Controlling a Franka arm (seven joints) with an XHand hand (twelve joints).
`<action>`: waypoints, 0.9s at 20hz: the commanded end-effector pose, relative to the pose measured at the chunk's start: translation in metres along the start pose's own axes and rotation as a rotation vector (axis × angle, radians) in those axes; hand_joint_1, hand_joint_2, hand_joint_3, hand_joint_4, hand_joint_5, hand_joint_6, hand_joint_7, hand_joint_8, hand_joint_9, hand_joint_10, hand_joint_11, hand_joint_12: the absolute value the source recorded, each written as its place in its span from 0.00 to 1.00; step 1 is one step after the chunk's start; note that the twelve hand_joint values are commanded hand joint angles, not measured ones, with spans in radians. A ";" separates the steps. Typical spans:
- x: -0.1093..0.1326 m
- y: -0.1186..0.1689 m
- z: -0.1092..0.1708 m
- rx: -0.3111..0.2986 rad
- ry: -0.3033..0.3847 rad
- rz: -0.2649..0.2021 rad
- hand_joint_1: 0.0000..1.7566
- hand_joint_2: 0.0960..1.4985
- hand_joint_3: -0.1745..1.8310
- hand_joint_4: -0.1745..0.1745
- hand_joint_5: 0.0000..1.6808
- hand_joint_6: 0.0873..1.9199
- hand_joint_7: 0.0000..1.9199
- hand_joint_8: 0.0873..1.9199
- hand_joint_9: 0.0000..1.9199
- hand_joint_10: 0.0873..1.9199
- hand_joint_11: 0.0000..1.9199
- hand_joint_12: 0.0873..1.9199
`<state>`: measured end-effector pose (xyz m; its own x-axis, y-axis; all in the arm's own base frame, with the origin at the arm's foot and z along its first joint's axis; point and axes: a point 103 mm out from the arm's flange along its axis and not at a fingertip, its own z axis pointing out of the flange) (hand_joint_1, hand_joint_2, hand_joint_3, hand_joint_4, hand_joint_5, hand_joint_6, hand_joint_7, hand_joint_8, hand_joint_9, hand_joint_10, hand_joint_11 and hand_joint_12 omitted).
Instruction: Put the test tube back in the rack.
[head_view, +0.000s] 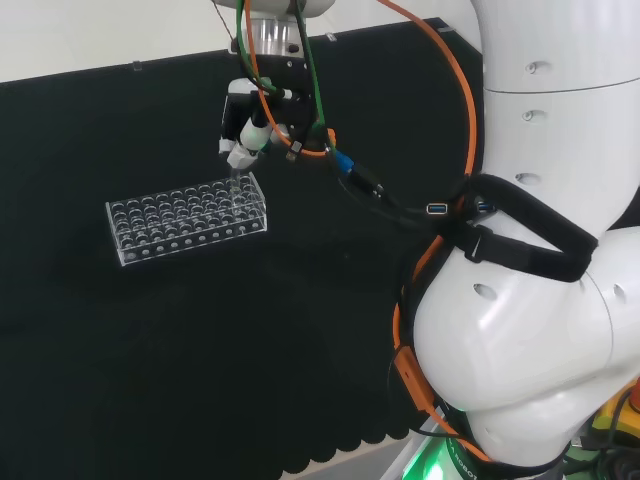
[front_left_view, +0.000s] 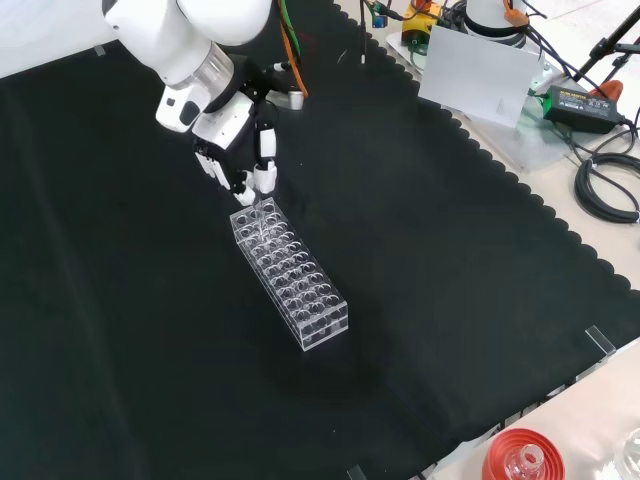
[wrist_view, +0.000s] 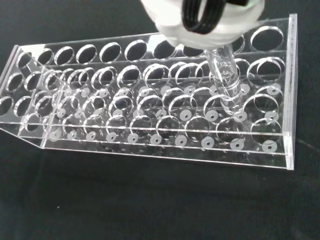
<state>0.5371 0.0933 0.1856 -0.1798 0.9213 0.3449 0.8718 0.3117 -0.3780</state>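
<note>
Hand: the black and white robot hand (front_left_view: 240, 150) hung over the rack's end nearest the arm, fingers curled round the clear glass test tube (wrist_view: 225, 80), pinching its top so the shaft hung free.
Tube: near upright, tip among the end holes; seating unconfirmed.
Rack: the clear plastic many-holed rack (front_left_view: 292, 275) lay mid-surface, otherwise empty.
Judgement: insertion under way.

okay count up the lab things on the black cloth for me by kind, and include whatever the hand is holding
Clear test tube rack: 1
Clear test tube, held in the hand over the rack's end: 1
Total: 2
</note>
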 end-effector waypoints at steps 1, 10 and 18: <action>-0.002 0.001 0.005 0.005 0.000 -0.004 0.81 0.67 0.00 0.00 0.77 0.14 0.74 0.30 0.77 0.00 0.62 0.45; -0.001 0.009 0.013 0.011 -0.005 -0.012 0.81 0.67 0.00 0.00 0.77 0.14 0.74 0.30 0.77 0.00 0.62 0.45; -0.002 0.010 0.016 0.100 0.024 -0.040 0.77 0.66 0.00 0.00 0.80 0.12 0.76 0.24 0.79 0.00 0.58 0.52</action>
<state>0.5392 0.0986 0.1698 -0.1947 0.9155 0.3519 0.8600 0.3319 -0.3876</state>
